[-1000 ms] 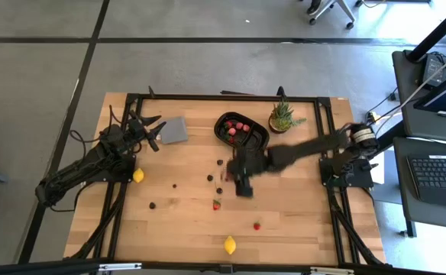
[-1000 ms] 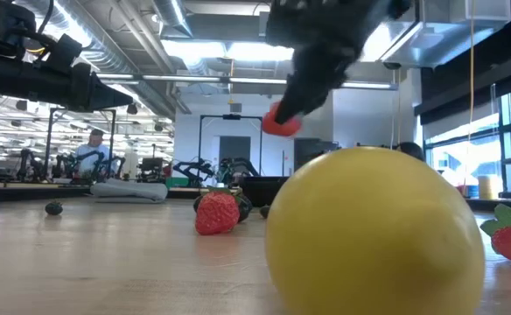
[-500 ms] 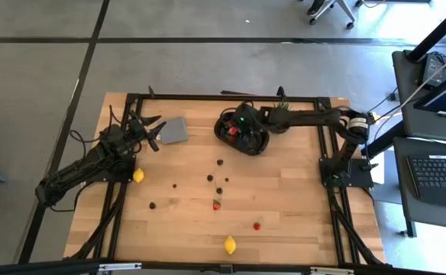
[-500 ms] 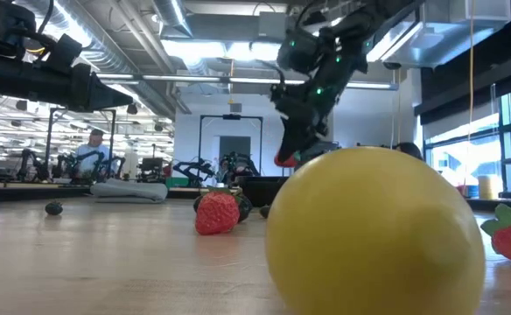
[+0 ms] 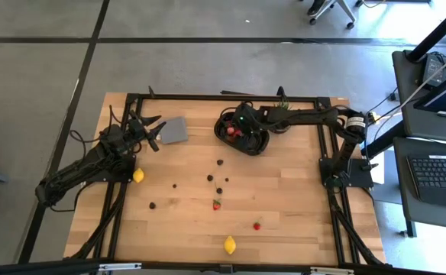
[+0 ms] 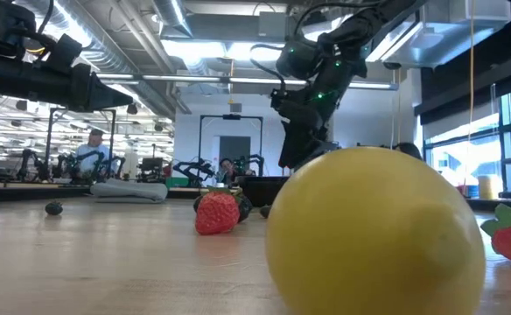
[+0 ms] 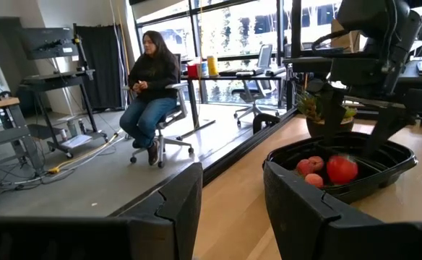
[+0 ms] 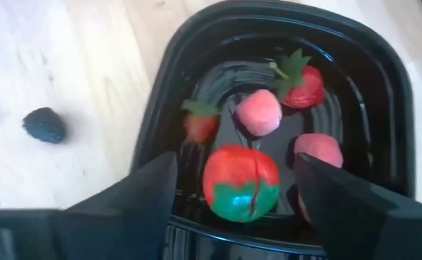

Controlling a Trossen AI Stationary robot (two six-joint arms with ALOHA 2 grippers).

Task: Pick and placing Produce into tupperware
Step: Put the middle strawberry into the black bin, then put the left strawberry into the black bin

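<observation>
The right claw (image 5: pixel 237 130) hangs over the black tupperware (image 8: pixel 384 94) at the far side of the surface (image 5: pixel 284 206), its fingers spread apart with a red tomato-like fruit (image 8: pixel 240 181) lying loose between them on the tray floor, which looks like a drop placed low so the piece will not bounce out. Strawberries (image 8: pixel 299 83) and pink pieces already sit in that compartment, while lemons (image 5: pixel 230 245), berries and more strawberries remain scattered on the wood. The left claw (image 5: pixel 151 131) waits open beside the grey square (image 5: pixel 175 131), clear of the other arm's path.
</observation>
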